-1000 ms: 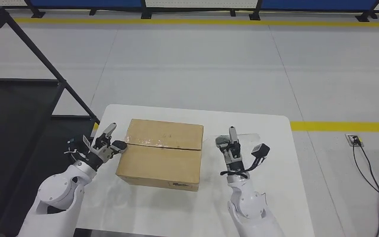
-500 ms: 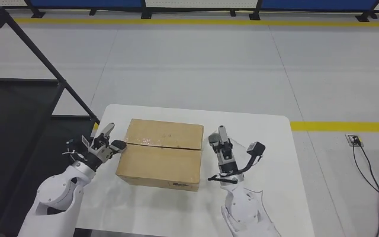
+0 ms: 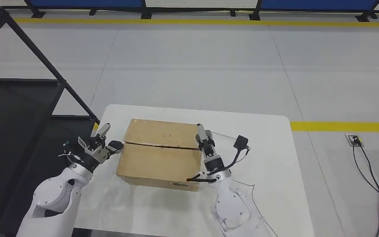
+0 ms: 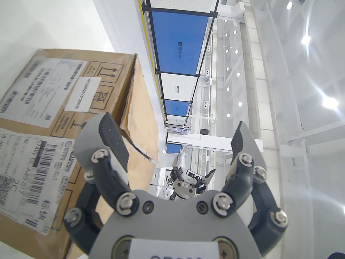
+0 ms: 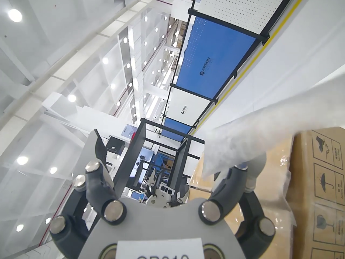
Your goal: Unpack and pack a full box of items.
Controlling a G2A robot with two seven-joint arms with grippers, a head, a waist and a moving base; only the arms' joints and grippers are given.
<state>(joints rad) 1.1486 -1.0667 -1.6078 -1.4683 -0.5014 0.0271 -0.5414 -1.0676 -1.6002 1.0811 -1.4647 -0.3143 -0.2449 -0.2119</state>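
Observation:
A closed brown cardboard box point(image 3: 161, 155) stands on the white table point(image 3: 266, 133), with a taped seam running across its top. My left gripper point(image 3: 110, 137) is open beside the box's left end, whose side with its labels point(image 4: 51, 103) sits next to one finger point(image 4: 113, 136). My right gripper point(image 3: 204, 137) is open at the box's right top edge. In the right wrist view the gripper point(image 5: 167, 157) has a blurred white strip point(image 5: 258, 133) lying across one finger point(image 5: 231, 179), beside the box's side point(image 5: 318, 179).
A black metal frame point(image 3: 35, 112) stands off the table's left edge. The table top extends to the right of the box. A yellow floor line point(image 3: 334, 125) and a cable point(image 3: 358, 155) lie beyond the right edge.
My right gripper has swung left from the bare table to the box's right top edge. The left gripper has shifted only slightly and stays open.

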